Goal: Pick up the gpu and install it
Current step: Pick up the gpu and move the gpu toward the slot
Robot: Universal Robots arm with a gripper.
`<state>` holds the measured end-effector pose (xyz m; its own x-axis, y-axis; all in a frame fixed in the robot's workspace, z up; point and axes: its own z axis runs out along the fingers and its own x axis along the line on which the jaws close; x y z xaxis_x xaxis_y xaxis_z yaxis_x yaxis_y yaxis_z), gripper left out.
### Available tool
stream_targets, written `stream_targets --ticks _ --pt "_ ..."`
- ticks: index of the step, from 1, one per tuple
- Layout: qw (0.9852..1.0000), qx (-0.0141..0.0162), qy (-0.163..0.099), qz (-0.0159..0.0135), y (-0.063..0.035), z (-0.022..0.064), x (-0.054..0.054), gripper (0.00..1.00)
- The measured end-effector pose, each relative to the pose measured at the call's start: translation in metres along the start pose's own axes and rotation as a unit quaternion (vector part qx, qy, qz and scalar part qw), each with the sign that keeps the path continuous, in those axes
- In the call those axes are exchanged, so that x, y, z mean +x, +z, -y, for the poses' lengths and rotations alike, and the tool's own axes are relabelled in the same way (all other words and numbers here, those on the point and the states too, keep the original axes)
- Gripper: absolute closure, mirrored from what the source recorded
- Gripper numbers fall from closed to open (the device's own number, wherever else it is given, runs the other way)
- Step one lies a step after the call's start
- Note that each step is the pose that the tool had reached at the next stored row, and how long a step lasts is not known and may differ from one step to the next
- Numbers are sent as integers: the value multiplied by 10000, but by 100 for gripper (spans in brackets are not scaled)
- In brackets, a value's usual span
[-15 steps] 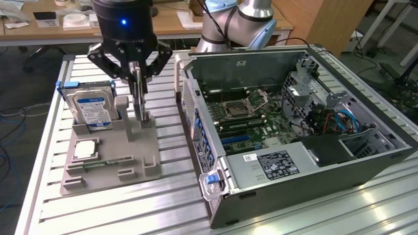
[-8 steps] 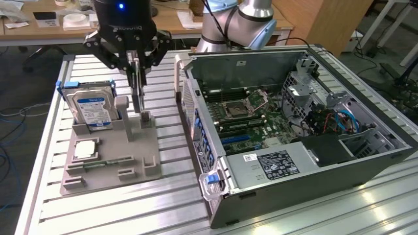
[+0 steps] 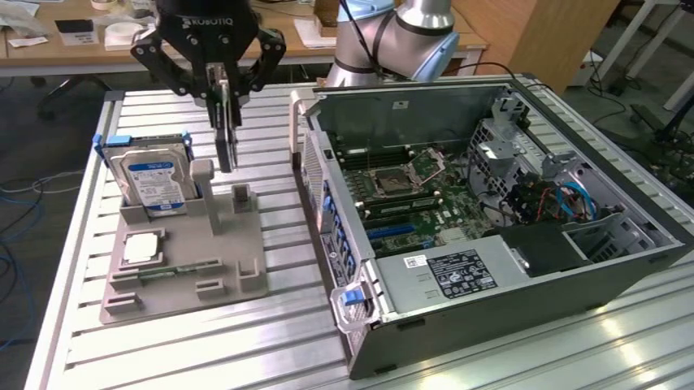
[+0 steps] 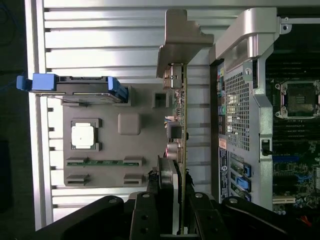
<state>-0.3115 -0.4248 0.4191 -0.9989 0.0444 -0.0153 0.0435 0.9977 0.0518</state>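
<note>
The gpu (image 3: 227,140) is a thin dark card seen edge-on, hanging upright from my gripper (image 3: 223,96), which is shut on its top edge. It hangs in the air above the grey parts holder (image 3: 217,252), just over the holder's small upright slot post (image 3: 240,197). In the wrist view the gpu (image 4: 183,115) runs away from my gripper (image 4: 172,200) as a slim edge with a silver bracket at its far end. It hangs between the holder (image 4: 130,150) and the open computer case (image 4: 240,100).
On the exterior view's right the open computer case (image 3: 607,268) lies with its motherboard (image 3: 412,195) exposed. The holder carries a hard drive (image 3: 152,183) with blue rails, a square chip (image 3: 143,246) and a green memory stick (image 4: 102,162). Everything rests on a slotted aluminium table (image 3: 217,349).
</note>
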Motion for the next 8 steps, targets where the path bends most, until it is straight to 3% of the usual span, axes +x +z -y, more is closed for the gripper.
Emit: stream_targets --ticks 8 --pt "10000 -4 -1 0 -15 -2 -29 72"
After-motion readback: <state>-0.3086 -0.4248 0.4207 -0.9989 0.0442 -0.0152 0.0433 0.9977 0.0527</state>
